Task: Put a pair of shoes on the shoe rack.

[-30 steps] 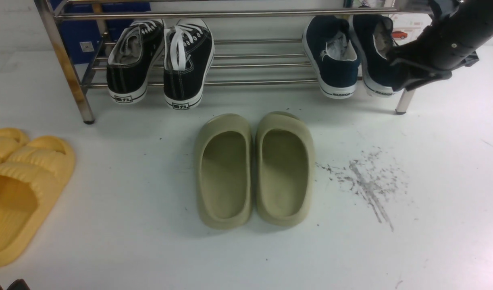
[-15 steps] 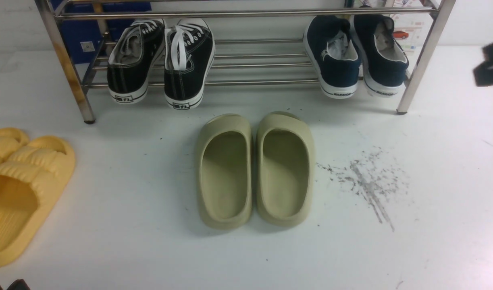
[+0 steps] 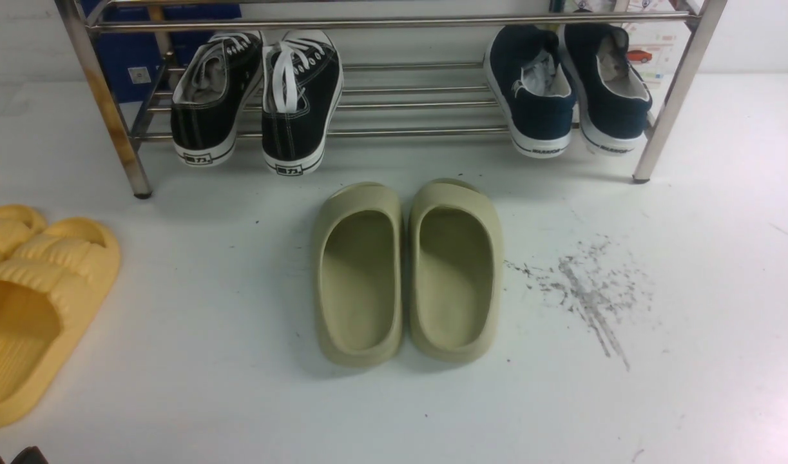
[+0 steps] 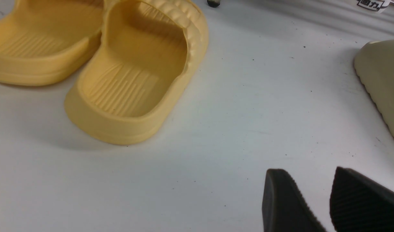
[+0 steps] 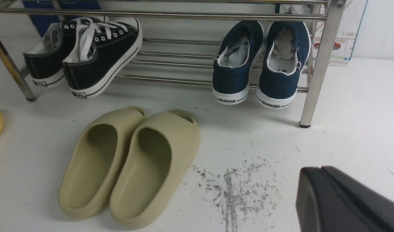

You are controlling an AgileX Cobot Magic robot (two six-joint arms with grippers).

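Observation:
The two navy-blue slip-on shoes, the left one (image 3: 535,90) and the right one (image 3: 616,84), rest side by side on the lower bars at the right end of the steel shoe rack (image 3: 400,132), heels toward me. They also show in the right wrist view (image 5: 237,64) (image 5: 283,61), beside the rack's leg (image 5: 319,64). My right gripper (image 5: 321,169) is shut and empty, high over the white floor, well back from the rack; it is out of the front view. My left gripper (image 4: 308,180) is open and empty above the floor.
Black lace-up sneakers (image 3: 258,96) sit on the rack's left end. Olive-green slides (image 3: 406,270) lie on the floor before the rack's middle. Yellow slides (image 3: 33,296) lie at far left, near my left gripper (image 4: 132,74). Dark scuff marks (image 3: 587,290) are right of the olive slides.
My right arm has pulled away from the right navy shoe on the rack, moved off to the right and left the front view. The shoes stay on the rack.

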